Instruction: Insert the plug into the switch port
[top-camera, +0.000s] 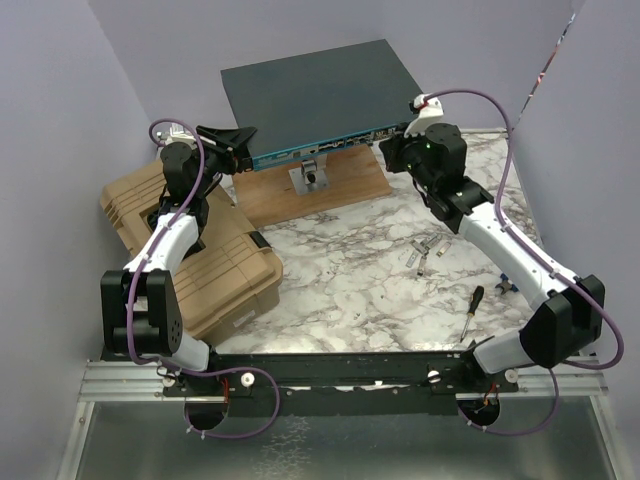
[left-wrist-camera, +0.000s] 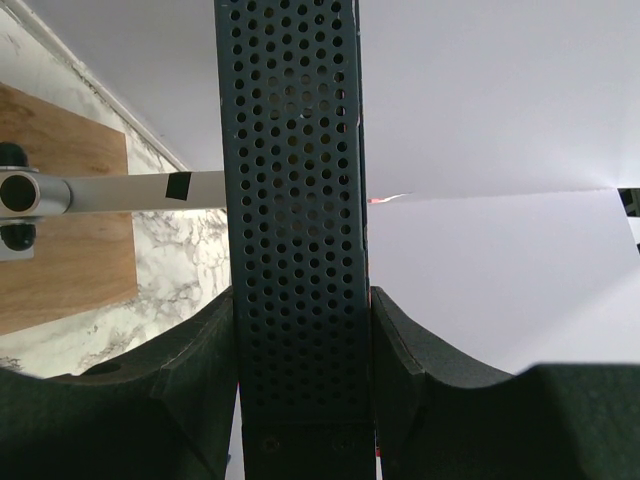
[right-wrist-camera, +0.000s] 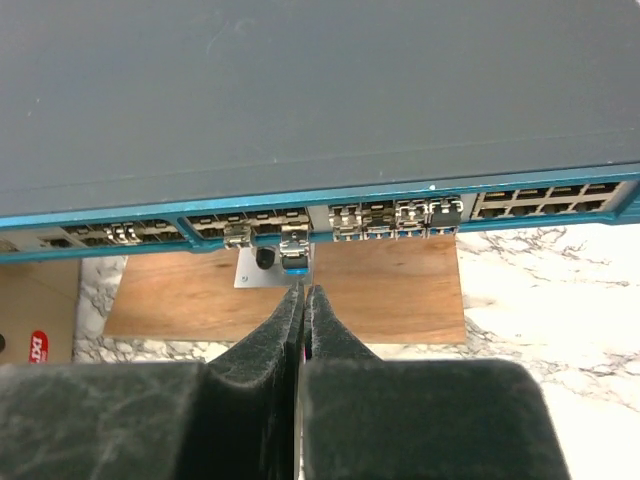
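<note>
As seen from above, finds the switch (top-camera: 320, 90) at the far middle of the marble surface (top-camera: 340, 275), lifted on a wooden board (top-camera: 350, 190) and a small metal bracket (top-camera: 310, 178), with the teal front face turned toward the arms. Grips the left end of the switch with the left fingers (left-wrist-camera: 180, 390), clamped one on each flat side. Shows in the left wrist view the perforated side wall standing upright between both of them and touching them.

Reaches the front face from the right with the right fingers (right-wrist-camera: 250, 370), pressed together with only a hair of gap. Points their tips just under the plug (right-wrist-camera: 292, 262), a small metal piece with a blue tab, sitting at one port of the lower row, right of the middle of the front face. Cannot tell whether the tips touch the blue tab or pinch anything. Cannot tell either how deep the plug sits in the port.

Has on the left a tan ribbed case (top-camera: 200, 250), under the left arm and just beside the board. Has on the right part of the surface some small metal pieces (top-camera: 425, 250) and a screwdriver (top-camera: 470, 312), well apart from the switch.
</note>
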